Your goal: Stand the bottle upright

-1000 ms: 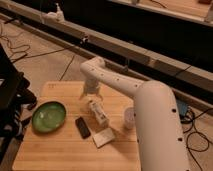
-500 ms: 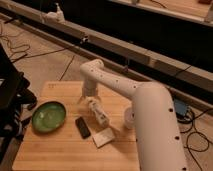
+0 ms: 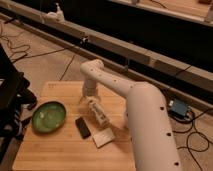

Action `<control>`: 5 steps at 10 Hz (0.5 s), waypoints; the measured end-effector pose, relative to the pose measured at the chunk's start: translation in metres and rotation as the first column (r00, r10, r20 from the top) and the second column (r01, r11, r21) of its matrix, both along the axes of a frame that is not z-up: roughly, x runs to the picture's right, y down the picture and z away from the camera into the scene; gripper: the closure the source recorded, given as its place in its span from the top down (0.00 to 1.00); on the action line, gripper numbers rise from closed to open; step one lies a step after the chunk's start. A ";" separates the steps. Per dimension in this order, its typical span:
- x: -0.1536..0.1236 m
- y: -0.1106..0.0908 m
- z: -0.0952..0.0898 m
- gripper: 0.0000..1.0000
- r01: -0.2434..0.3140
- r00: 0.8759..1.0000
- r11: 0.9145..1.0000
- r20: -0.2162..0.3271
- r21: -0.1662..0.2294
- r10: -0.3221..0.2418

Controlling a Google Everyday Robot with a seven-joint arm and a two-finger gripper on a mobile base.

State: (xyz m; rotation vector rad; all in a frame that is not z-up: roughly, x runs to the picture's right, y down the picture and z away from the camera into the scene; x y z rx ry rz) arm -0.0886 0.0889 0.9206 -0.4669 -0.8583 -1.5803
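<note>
shifted slightly nearer since a second ago — gripper (image 3: 90, 101) at upper end of bottle (image 3: 100, 114), flat on table (image 3: 57, 150). gripper open.

Light wooden table (image 3: 55, 150) fills lower left and centre of frame; green bowl (image 3: 49, 116) sits on its left side; black bar (image 3: 83, 127) lies flat near centre; flat white block (image 3: 104, 137) just lower right of the bar; white bottle (image 3: 98, 112) lies on its side, diagonal, just above both; gripper (image 3: 89, 101) at the bottle's upper-left end, centre frame.
</note>
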 end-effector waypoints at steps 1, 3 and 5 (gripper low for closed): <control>0.001 -0.001 0.003 0.80 -0.003 1.000 1.000 0.002 -0.003 0.003; 0.002 -0.004 0.007 0.80 -0.013 1.000 1.000 0.004 -0.003 0.013; 0.000 -0.004 0.011 0.79 -0.025 1.000 1.000 0.014 -0.008 0.025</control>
